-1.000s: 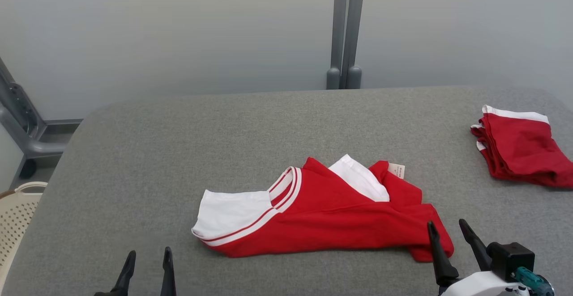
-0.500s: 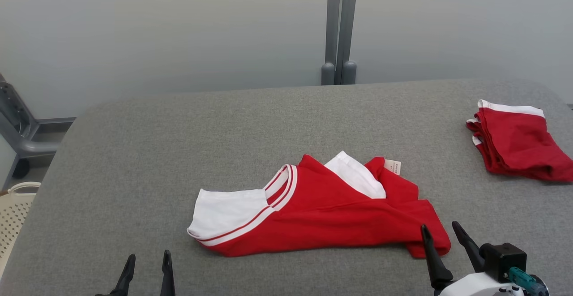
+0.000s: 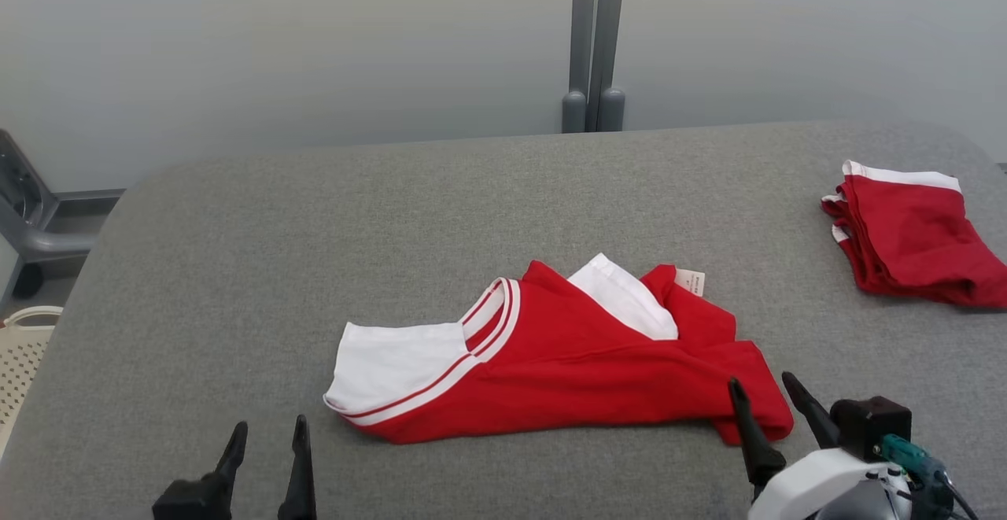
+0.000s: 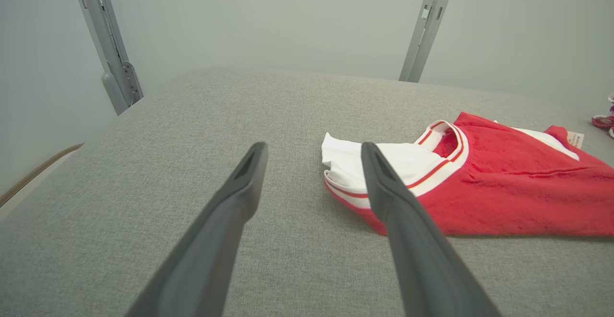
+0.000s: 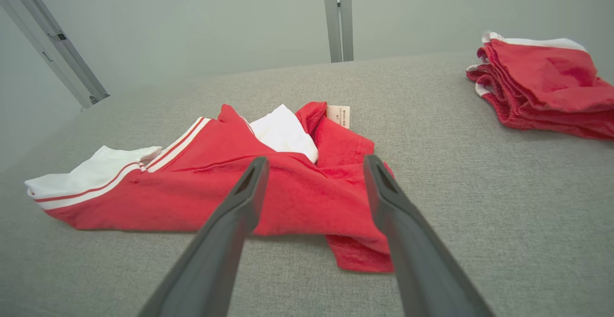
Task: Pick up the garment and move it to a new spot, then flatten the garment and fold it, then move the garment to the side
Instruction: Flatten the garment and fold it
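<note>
Though cam angle diff, garment (image 3: 590, 378) same.

tag (image 3: 692, 282): a small pale cloth label at the far edge of the red shirt (image 3: 582, 370), just right of its white panel, sticking up from the red fabric.
print on tag: a few short rows of small dark characters, seen closest in the right wrist view (image 5: 338, 115); too small and blurred to make out any letter or number.
tag in left wrist view: at the far right (image 4: 574, 139), with faint dark marks that are illegible.
readable text: none.
</note>
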You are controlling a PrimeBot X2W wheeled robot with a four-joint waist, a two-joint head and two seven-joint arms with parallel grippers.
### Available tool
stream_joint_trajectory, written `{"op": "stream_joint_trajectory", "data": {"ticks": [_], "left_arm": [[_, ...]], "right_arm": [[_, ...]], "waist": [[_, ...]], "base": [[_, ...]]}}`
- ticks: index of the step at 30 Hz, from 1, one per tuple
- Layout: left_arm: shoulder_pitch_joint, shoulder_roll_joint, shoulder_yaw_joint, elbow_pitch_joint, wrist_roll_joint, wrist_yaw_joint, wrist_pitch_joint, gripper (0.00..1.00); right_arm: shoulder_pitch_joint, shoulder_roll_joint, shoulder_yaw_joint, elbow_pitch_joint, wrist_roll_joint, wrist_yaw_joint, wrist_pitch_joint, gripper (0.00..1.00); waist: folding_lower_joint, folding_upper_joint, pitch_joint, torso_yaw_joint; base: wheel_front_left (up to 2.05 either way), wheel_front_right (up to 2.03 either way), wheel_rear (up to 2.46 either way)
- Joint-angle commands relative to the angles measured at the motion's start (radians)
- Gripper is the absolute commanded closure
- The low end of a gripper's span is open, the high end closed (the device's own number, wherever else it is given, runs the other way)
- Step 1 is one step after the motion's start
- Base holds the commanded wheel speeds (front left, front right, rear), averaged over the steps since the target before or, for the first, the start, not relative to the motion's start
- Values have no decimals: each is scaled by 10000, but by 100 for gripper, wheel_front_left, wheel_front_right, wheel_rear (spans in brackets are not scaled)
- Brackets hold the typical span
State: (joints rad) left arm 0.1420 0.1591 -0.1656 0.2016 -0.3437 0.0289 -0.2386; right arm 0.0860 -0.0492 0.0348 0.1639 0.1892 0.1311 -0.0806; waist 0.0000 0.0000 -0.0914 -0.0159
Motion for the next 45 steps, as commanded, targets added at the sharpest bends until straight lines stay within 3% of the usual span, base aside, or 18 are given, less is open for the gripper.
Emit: {"op": "stream_joint_trajectory", "data": {"ticks": [1, 5, 9, 14, 19, 29, 42, 44, 45], "left_arm": [[-461, 92, -99, 129, -67, -124, 291, 0], [-1247, 139, -321, 351, -102, -300, 1107, 0], [-2491, 224, -480, 837, -258, -469, 2308, 0], [-4120, 246, -598, 1453, -300, -372, 3724, 0], [-5388, 362, -721, 2290, -199, -118, 5135, 0], [-6476, 601, -783, 2974, -218, 244, 6749, 0], [-6975, 768, -908, 3296, -255, 452, 7562, 0], [-7013, 772, -914, 3330, -273, 470, 7629, 2], [-7052, 771, -934, 3352, -277, 462, 7651, 7]], "right_arm": [[-248, -30, 84, -35, 232, -8, 406, 0], [-688, -30, 612, -191, 91, -3, 1628, 0], [-1358, -577, 1025, -549, 284, -10, 3408, 0], [-2433, -1441, 1422, -1090, 674, -10, 5607, 0], [-3269, -2095, 1641, -1368, 968, -8, 6858, 0], [-3833, -2603, 1349, -1701, 1136, -8, 7301, 0], [-4032, -2654, 1323, -1830, 1013, -8, 7246, 0], [-4043, -2661, 1324, -1836, 1016, -8, 7238, 0], [-4052, -2667, 1314, -1836, 1017, -8, 7230, 0]], "waist": [[0, 0, 149, -16], [0, 0, 397, -30], [0, 0, 839, -46], [0, 0, 1758, -186], [0, 0, 2471, -358], [0, 0, 3122, -621], [0, 0, 3727, -772], [0, 0, 3773, -773], [0, 0, 3811, -768]], "base": [[0, 0, 0], [0, 0, 0], [0, 0, 0], [0, 0, 0], [0, 0, 0], [0, 0, 0], [0, 0, 0], [0, 0, 0], [0, 0, 0]]}}
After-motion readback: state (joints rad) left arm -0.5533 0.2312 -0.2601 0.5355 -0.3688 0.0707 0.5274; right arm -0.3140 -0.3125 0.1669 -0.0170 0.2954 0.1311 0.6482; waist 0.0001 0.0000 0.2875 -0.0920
